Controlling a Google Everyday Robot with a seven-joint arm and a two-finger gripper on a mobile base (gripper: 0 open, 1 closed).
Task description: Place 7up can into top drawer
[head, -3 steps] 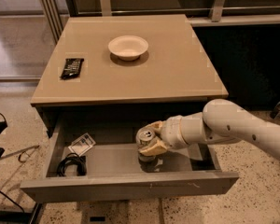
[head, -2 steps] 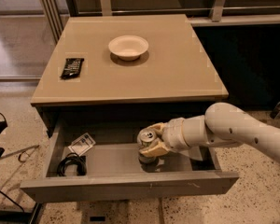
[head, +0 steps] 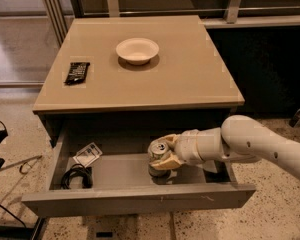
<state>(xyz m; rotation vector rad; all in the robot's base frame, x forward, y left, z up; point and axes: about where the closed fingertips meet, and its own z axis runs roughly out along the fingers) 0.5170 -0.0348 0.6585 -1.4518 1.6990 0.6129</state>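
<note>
The top drawer is pulled open below the tan cabinet top. The 7up can, silver with a pull-tab top, stands upright on the drawer's grey floor near the middle. My gripper reaches in from the right, and its cream fingers are closed around the can's right side. The white arm runs off to the right edge of the view.
A cream bowl and a black snack bar lie on the cabinet top. In the drawer's left part lie a small white packet and a coiled black cable. Dark furniture stands to the right.
</note>
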